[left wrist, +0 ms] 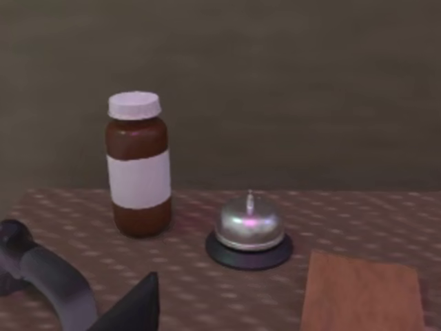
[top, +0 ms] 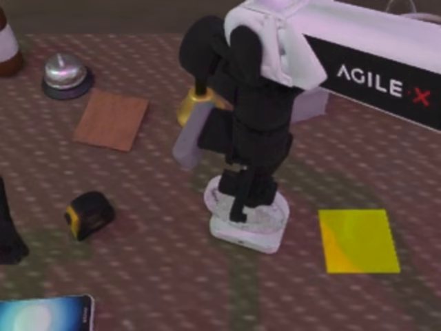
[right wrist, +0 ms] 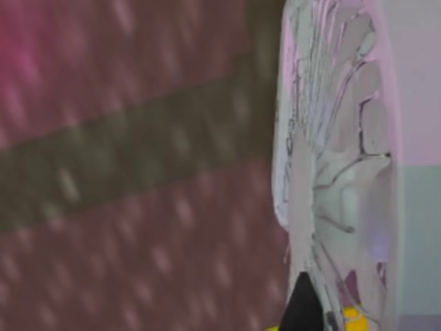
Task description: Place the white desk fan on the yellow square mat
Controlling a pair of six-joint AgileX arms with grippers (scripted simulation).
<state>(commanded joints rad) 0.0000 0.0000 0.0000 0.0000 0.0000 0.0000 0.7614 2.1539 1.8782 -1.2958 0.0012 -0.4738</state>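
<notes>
Patterned reddish-brown cloth covers the bench point(top: 158, 276), which fills the top view and ends at a dark wall along its far edge. The right arm is reached in from the far right corner, and its right tool point(top: 247, 196) is lowered directly over the white desk fan point(top: 265, 224), which stands on the bench a little right of centre. Whether its fingers are closed on the fan cannot be told: they are hidden by the wrist from above, and in the right wrist view only the fan's grille is seen close up, beside one dark fingertip.

The yellow square mat point(top: 358, 241) lies bare, near the fan on its right and apart from it, so the placement is judged not yet done; a grasp, a short carry to the right and a set-down appear to remain.

That lane between fan and mat is open cloth. A pale lavender block point(top: 189, 141) and a brass-coloured object point(top: 187, 105) stand behind the fan, partly masked by the arm. The left tool point(top: 8, 234) is parked at the left edge. Well to the left lie the brown square point(top: 111, 119), a tape measure point(top: 89, 214), a phone point(top: 45, 314) at the near left corner, a call bell point(top: 66, 74) and a brown bottle point(left wrist: 138, 165) at the far left corner.
</notes>
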